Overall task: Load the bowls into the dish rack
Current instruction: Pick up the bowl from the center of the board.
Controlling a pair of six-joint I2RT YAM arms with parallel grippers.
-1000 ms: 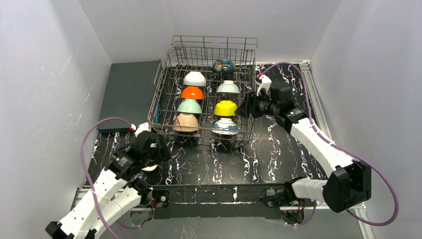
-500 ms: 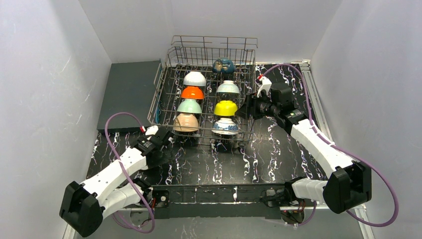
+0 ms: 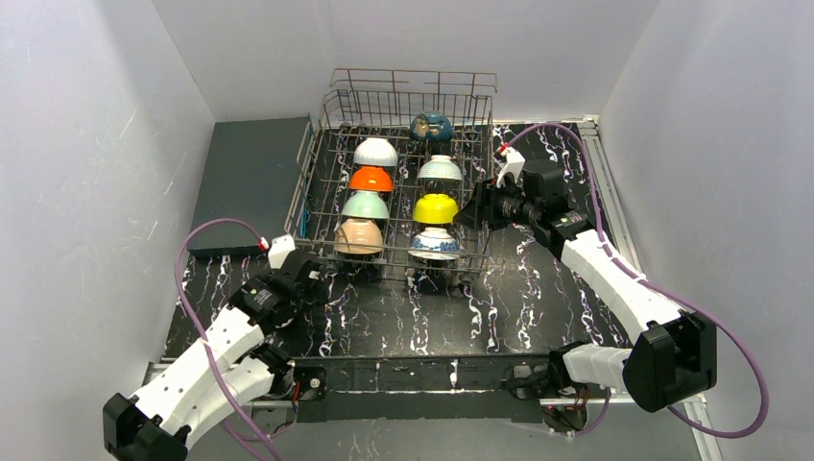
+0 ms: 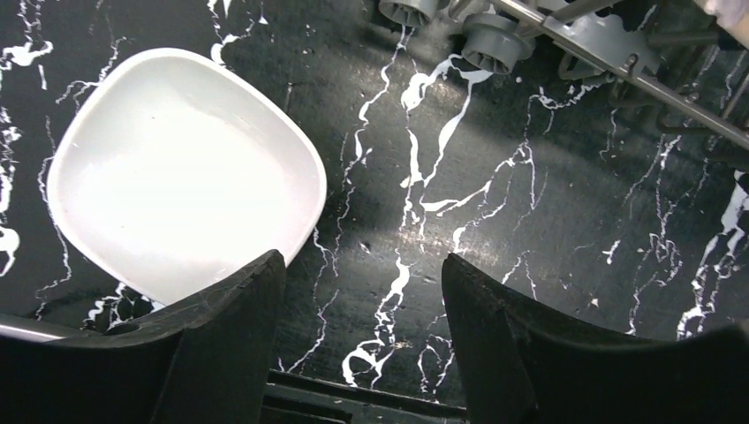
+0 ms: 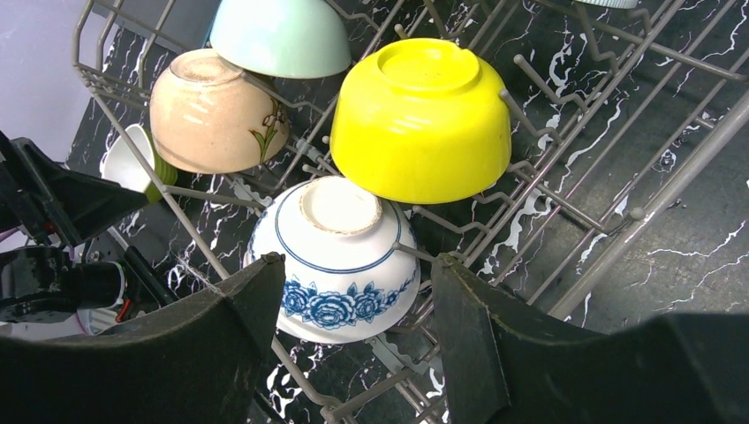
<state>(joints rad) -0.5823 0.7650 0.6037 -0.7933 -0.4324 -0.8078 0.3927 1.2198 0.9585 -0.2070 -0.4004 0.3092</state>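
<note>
While the right pincer gapes beside the dish rack, the left pincer hovers low, agape.

Eight bowls sit in the dish rack (two rows), another bowl before its left corner.

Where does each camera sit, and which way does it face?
Top external: above, behind the bases, looks down on dish rack; left arm, right arm show.
Left wrist: looks down at white bowl; its fingers show.
Right wrist: looks into rack at yellow bowl; its fingers show.
Shared: yellow bowl, also in top view.
</note>
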